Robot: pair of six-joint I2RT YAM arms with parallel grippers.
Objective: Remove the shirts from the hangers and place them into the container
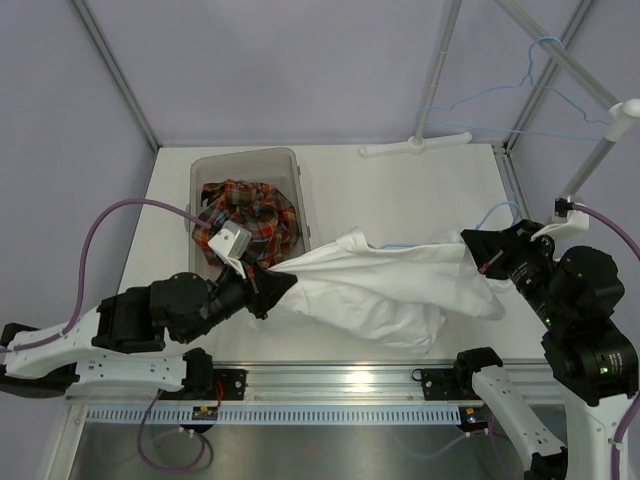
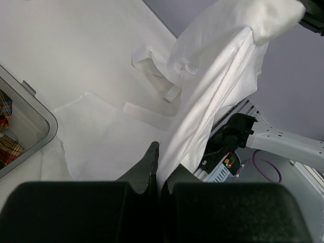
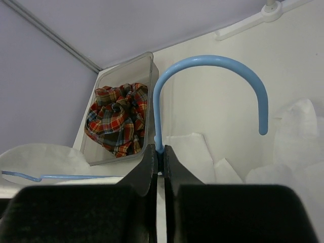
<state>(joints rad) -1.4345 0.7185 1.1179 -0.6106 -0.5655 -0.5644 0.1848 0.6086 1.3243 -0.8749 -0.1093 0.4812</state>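
The left jaws clench the white shirt [image 1: 370, 285] at its edge, beside the tub [image 1: 244, 158]. The right jaws pinch the hanger [image 3: 207, 59] at its neck.

The plaid shirt [image 1: 245, 215] is red, orange, brown and blue; the white shirt [image 1: 370, 285] is plain. The hanger [image 3: 202, 60] is light blue, the container [image 1: 245, 153] translucent grey.

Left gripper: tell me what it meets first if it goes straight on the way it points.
The white shirt it grips: the left gripper points rightward and the draped fabric fills that line. Beyond it likely the right gripper, though depth is unclear.
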